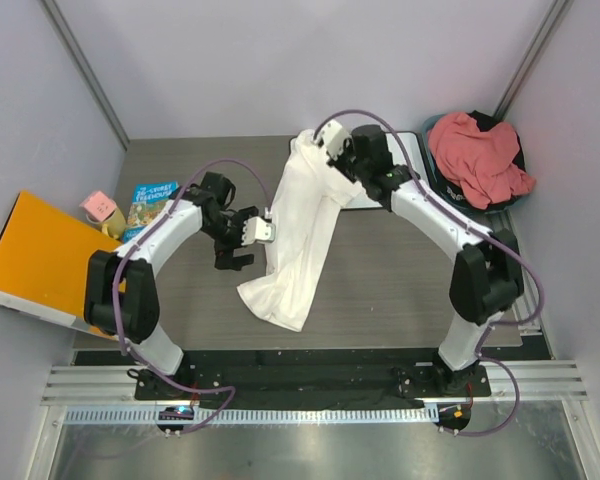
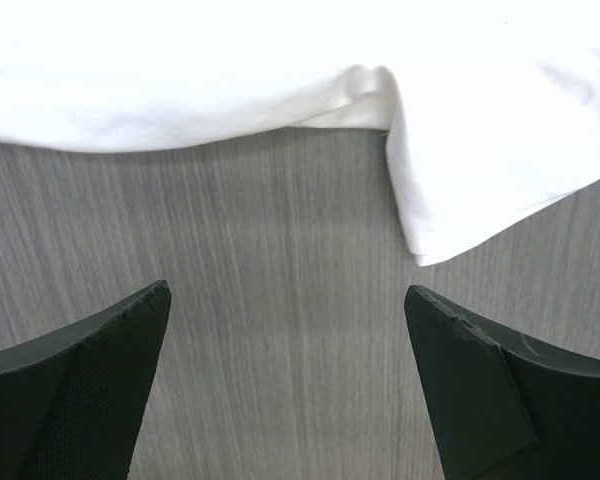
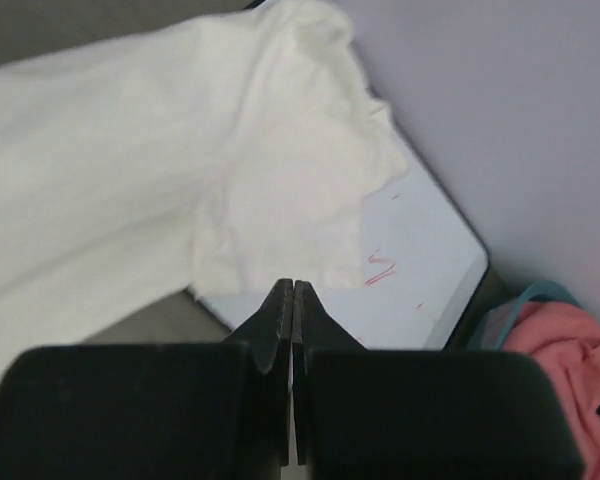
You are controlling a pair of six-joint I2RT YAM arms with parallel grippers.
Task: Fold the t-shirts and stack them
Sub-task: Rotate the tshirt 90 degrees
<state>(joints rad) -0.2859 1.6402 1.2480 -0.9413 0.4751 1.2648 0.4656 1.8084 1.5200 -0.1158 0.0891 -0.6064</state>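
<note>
The white t-shirt (image 1: 298, 230) lies on the table as a long narrow strip, running from the back centre down toward the front. My left gripper (image 1: 250, 245) sits at its left edge, open, with only bare table between the fingers (image 2: 100, 370); the shirt's hem (image 2: 480, 150) lies just beyond them. My right gripper (image 1: 325, 143) hovers at the strip's far end, shut with nothing in it (image 3: 293, 287), just short of the white shirt's bunched edge (image 3: 280, 190). The salmon pink t-shirt (image 1: 480, 155) is heaped in a basket at the back right (image 3: 565, 345).
A glossy whiteboard (image 1: 365, 200) with red marks (image 3: 420, 270) lies under the shirt's far end. The teal basket (image 1: 435, 125) stands in the back right corner. An orange folder (image 1: 40, 260), a blue book (image 1: 150, 205) and a small pink box (image 1: 98, 207) sit at the left.
</note>
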